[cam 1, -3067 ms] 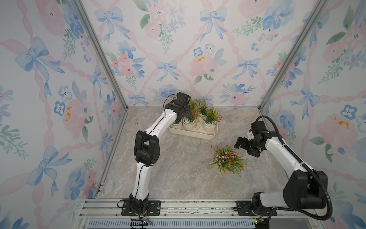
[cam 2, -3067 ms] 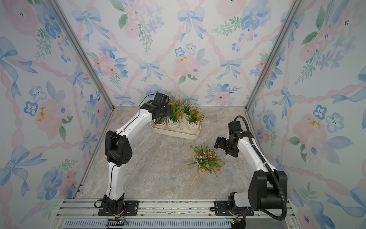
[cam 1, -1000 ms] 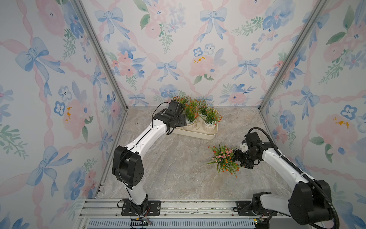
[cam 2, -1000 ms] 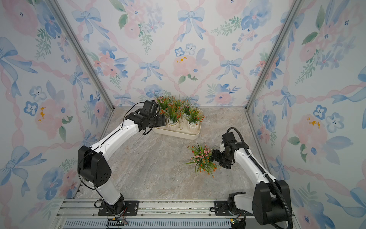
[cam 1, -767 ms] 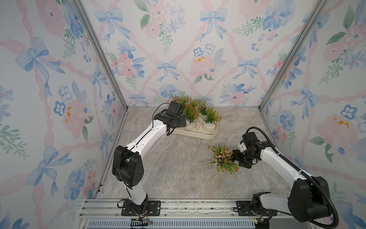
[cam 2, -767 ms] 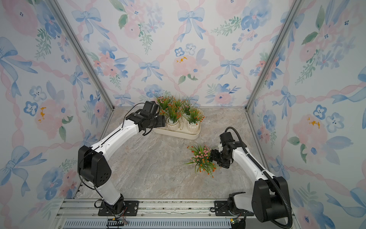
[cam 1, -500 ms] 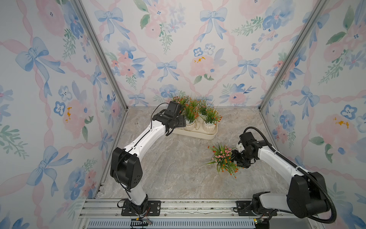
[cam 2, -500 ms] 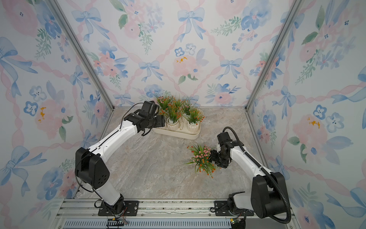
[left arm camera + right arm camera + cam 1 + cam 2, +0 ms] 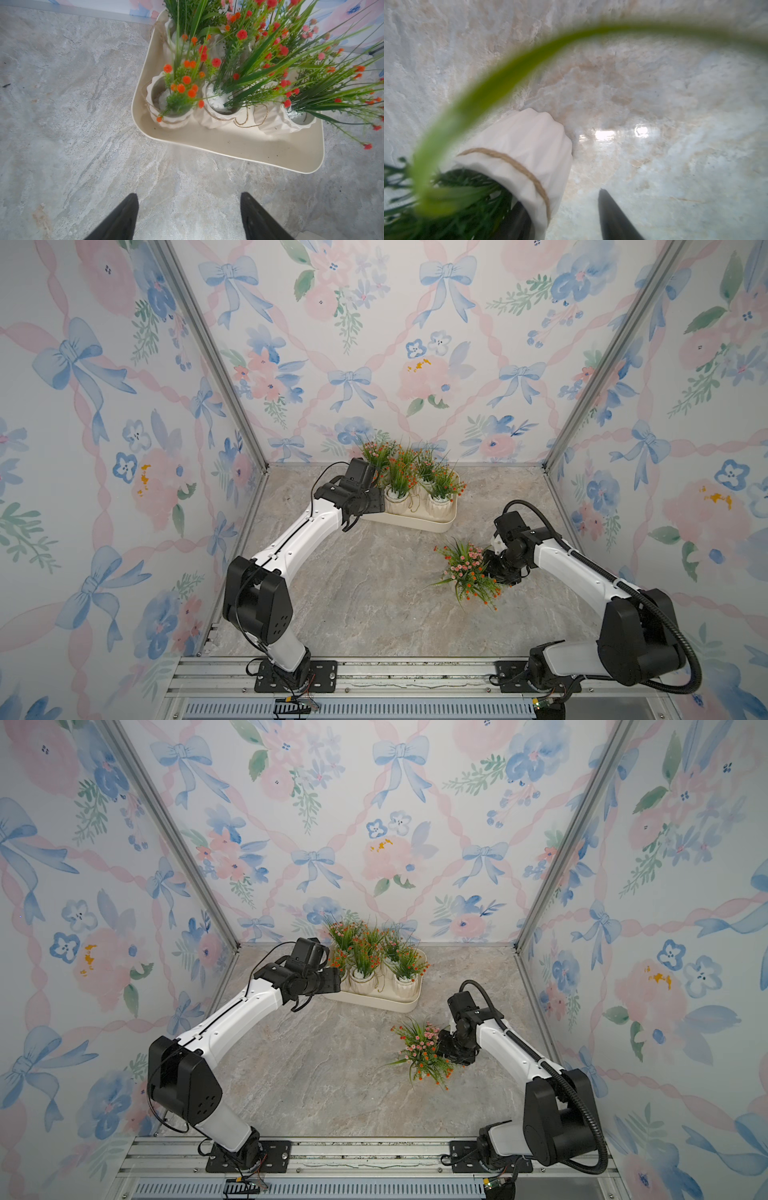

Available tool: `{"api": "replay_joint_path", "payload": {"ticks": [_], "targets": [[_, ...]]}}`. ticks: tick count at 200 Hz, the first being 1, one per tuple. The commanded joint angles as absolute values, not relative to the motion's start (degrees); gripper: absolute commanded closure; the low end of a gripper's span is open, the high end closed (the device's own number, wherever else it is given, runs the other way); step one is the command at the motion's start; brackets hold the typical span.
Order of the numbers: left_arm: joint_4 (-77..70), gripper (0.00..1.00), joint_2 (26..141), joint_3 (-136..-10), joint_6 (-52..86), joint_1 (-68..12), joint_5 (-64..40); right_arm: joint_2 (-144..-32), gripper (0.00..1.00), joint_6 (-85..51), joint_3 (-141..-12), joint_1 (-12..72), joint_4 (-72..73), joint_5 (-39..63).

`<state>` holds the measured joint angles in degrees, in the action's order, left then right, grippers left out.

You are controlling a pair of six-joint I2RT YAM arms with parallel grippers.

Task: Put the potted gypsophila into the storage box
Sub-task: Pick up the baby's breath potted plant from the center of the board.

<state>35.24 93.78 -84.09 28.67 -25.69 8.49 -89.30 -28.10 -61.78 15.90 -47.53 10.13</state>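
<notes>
Lying tipped near the storage box point(image 9: 415, 524), outside it: one potted gypsophila point(image 9: 467, 572). Straddling its pot wall with the right gripper point(image 9: 562, 207), jaws half-narrowed, seemingly not yet pinching, for a rim lift. Parked just beside the box: left gripper point(image 9: 188, 195), jaws wide, empty, leaving the approach clear.

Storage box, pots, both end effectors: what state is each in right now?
storage box, on the table, holding pots.
boxed pots, upright inside the box.
loose pot, on the table outside the box.
left end effector, open, empty, beside the box.
right end effector, open around the loose pot's rim.
</notes>
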Motion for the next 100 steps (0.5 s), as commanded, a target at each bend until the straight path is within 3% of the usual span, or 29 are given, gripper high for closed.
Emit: {"api": "replay_joint_path", "payload": {"ticks": [1, 100], "targets": [[35.25, 0.21, 93.07, -83.77, 28.48, -25.12, 8.18, -92.08, 0.49, -28.65, -63.77, 17.39, -48.59, 7.94], [34.81, 0.21, 93.45, -82.87, 28.3, -24.14, 7.53, -94.34, 0.56, -28.37, -65.3, 18.69, -49.17, 7.26]]}}
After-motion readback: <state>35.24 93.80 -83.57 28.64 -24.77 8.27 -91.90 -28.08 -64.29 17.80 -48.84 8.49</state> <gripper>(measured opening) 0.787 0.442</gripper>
